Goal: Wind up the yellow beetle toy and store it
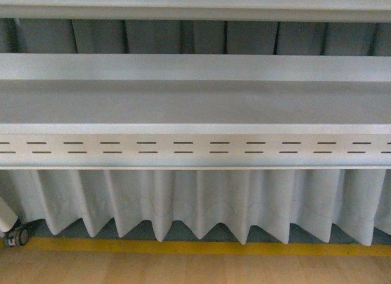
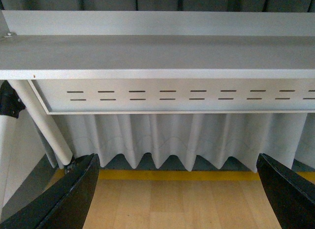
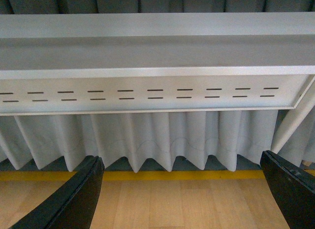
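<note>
Facing a pale grey shelf (image 1: 195,104) with a slotted panel (image 1: 195,146) along its front edge, the front view takes in neither arm. At its far left a white leg (image 1: 5,214) ends in a small castor (image 1: 16,237). From there a pleated white curtain (image 1: 201,201) hangs below the shelf across the whole width. Under the curtain, a yellow strip (image 1: 201,247) borders a light wooden surface (image 1: 195,269).

The left claw (image 2: 177,162) shows in its own wrist view as two black fingers (image 2: 64,199) at the lower corners. They are spread wide apart and grip nothing; only the wooden surface and the curtain lie beyond the gap. A slanted white leg stands beside one finger.

The right claw (image 3: 182,160) looks much the same in the right wrist view. Its two black fingers (image 3: 74,199) are set far apart and hold nothing, with the same shelf, curtain and yellow strip behind them.

The yellow beetle toy does not show in any of the three views, so where it lies cannot be told.
</note>
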You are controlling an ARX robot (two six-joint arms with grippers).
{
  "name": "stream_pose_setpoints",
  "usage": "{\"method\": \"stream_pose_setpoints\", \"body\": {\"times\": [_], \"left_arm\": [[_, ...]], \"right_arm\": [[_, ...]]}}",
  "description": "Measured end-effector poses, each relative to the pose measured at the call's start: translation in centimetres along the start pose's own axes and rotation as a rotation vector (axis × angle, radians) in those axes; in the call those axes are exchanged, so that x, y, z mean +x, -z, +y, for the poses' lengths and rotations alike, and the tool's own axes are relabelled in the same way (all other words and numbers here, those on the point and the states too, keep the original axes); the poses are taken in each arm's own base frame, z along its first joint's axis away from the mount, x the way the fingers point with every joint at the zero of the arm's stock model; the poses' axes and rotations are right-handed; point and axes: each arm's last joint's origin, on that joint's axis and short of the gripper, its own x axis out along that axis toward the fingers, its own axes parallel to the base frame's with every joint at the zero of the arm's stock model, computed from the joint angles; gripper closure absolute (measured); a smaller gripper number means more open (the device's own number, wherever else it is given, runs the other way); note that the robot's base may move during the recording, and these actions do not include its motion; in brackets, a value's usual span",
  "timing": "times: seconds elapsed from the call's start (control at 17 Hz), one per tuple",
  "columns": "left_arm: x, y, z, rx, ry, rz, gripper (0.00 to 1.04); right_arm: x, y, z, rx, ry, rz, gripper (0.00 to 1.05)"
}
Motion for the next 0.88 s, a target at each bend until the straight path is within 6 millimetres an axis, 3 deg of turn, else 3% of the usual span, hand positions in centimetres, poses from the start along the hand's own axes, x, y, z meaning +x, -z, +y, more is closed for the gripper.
{"method": "stream_pose_setpoints", "body": {"times": [0.88], "left_arm": [[0.0, 0.0, 0.0, 0.0, 0.0, 0.0, 0.07]], "right_arm": [[0.0, 0.0, 0.0, 0.0, 0.0, 0.0, 0.07]]}}
